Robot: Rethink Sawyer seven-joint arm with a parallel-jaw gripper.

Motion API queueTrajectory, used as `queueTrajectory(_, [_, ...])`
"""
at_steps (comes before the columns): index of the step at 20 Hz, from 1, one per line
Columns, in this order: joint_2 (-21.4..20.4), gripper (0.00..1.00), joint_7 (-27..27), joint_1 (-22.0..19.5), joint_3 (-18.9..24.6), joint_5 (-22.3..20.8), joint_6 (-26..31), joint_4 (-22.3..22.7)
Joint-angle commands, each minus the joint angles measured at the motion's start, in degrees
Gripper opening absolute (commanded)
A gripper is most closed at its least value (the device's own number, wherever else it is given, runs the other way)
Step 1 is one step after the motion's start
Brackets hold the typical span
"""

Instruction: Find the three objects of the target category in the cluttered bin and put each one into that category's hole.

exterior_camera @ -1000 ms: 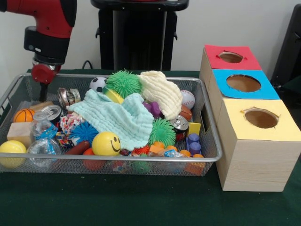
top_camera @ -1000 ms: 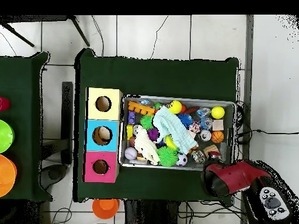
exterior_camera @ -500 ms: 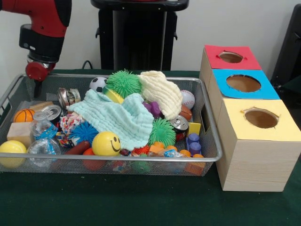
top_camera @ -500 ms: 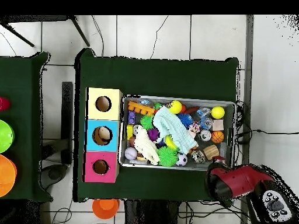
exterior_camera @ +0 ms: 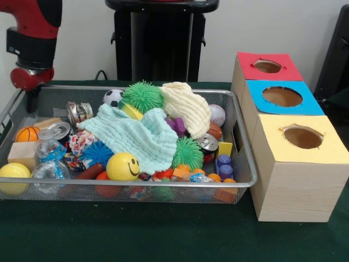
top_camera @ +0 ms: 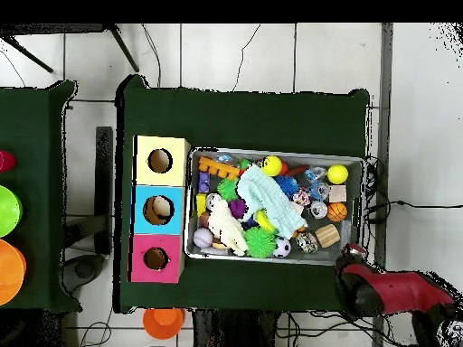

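The wire mesh bin (exterior_camera: pixel 136 185) is heaped with toys. A mint cloth (exterior_camera: pixel 133 136) and a cream cloth (exterior_camera: pixel 188 106) lie on top and hide part of the pile. Around them show two green spiky balls (exterior_camera: pixel 143 95), a yellow smiley ball (exterior_camera: pixel 123 166), a soccer ball (exterior_camera: pixel 113 97), a baseball (exterior_camera: pixel 218 114), a small basketball (exterior_camera: pixel 26 134), drink cans (exterior_camera: pixel 208 143) and a crushed water bottle (exterior_camera: pixel 50 147). My gripper (exterior_camera: pixel 31 101) hangs at the bin's far left corner, just inside the rim, holding nothing I can see. Overhead, the red arm (top_camera: pixel 380 291) lies off the bin's corner (top_camera: pixel 357 248).
Three boxes stand in a row beside the bin, with a red-topped hole (exterior_camera: pixel 267 66), a blue-topped hole (exterior_camera: pixel 282 96) and a yellow-topped hole (exterior_camera: pixel 302 137). A wood block (exterior_camera: pixel 23 154) and a plain yellow ball (exterior_camera: pixel 13 176) sit at the bin's left end.
The arm has moved toward the bin's corner, leftward in the front view. Nothing in the bin has moved.
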State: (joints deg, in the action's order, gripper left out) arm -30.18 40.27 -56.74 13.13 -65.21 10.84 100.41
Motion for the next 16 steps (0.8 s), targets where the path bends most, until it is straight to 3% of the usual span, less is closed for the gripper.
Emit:
queueTrajectory(1, [4.74, 0.00, -8.57, -9.44, 14.31, 3.36, 6.43, 1.94])
queueTrajectory(8, [5.48, 0.00, -10.20, -14.50, 19.21, 4.50, 8.40, 3.73])
queueTrajectory(16, [3.18, 0.00, -6.09, -15.47, 21.70, 5.98, 8.97, 7.04])
